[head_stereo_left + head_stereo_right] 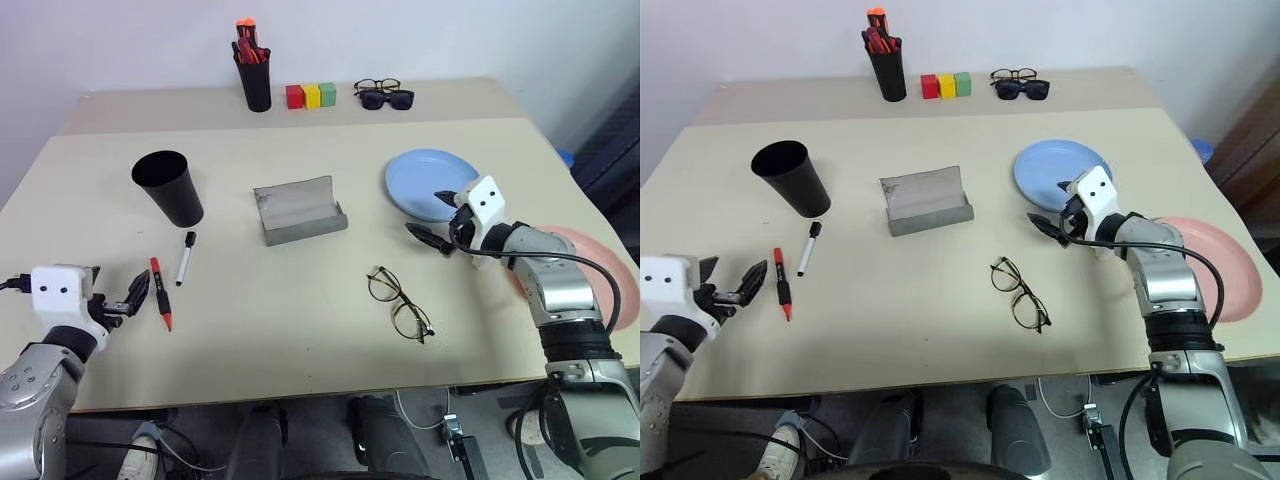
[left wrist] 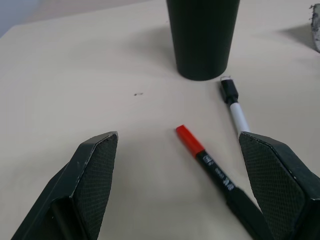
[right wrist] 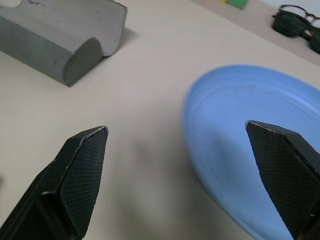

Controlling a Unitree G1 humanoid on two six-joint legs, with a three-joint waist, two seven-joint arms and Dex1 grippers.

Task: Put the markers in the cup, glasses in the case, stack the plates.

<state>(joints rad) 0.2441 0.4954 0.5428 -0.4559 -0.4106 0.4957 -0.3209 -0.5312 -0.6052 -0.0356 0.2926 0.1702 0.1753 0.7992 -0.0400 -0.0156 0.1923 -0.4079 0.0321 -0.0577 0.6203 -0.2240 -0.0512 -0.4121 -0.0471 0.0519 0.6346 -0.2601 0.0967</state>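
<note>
Left gripper (image 1: pixel 133 297) has its fingers spread wide, nothing in them, sitting just beside the slim red-and-black marker (image 1: pixel 160 292) on the beige counter (image 1: pixel 300 300); the white-bodied marker with black cap (image 1: pixel 185 258) lies next to it, below the wide matte black plastic cup (image 1: pixel 168 187); right gripper (image 1: pixel 436 218) is gaping too, empty, one finger over the rim of the round light blue plate (image 1: pixel 425 180); salmon pink plate (image 1: pixel 1220 262) sits off to the right; grey felt case (image 1: pixel 298 210) stands open mid-counter, thin wire-rimmed glasses (image 1: pixel 398 304) lying below it.
</note>
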